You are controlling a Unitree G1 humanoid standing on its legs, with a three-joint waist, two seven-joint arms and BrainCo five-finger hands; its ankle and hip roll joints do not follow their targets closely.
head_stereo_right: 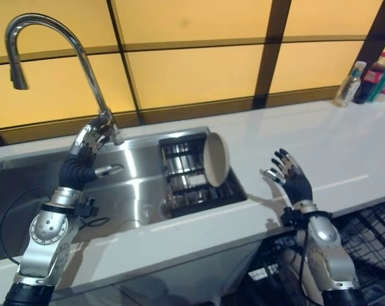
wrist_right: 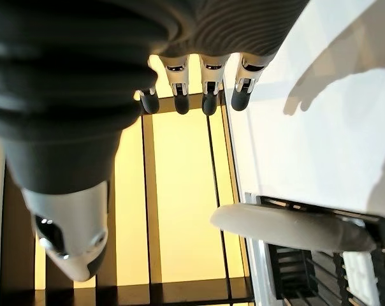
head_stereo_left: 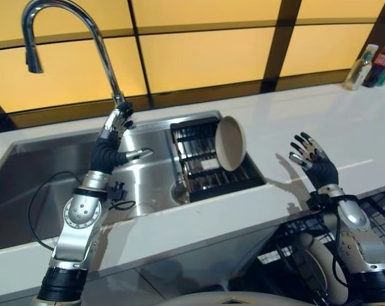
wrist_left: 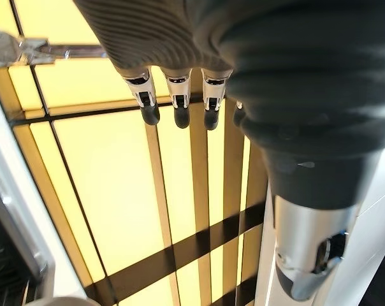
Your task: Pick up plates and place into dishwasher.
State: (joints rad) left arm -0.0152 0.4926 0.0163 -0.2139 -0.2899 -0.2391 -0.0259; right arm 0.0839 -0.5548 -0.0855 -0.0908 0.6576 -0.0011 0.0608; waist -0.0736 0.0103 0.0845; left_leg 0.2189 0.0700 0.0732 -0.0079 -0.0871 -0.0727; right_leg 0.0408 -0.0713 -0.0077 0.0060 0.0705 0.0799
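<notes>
Far left: a tall curved faucet (head_stereo_left: 65, 38) arching over a steel sink (head_stereo_left: 46, 172) sunk into the white bench (head_stereo_left: 345, 127). Just in front of the faucet base, the left hand (head_stereo_left: 113, 137) raised above the basin, fingers (wrist_left: 175, 95) straight and relaxed, thumb sticking out sideways, nothing held. Right of that hand, inside the sink's right end, a black wire rack (head_stereo_left: 205, 162). Leaning on edge against the rack's right side, one pale round plate (head_stereo_left: 231, 143), hollow face turned toward the rack, untouched by either hand. Farther right, above bare bench, the right hand (head_stereo_left: 315, 162) lifted palm toward the plate, fingers (wrist_right: 208, 89) spread and straight, empty, well apart from the plate. Below the bench edge at lower right, a dark wire dishwasher basket (head_stereo_left: 288, 252). Far right, at the back by the yellow panelled wall (head_stereo_left: 205, 57), a few bottles (head_stereo_left: 374, 64) standing close together.
</notes>
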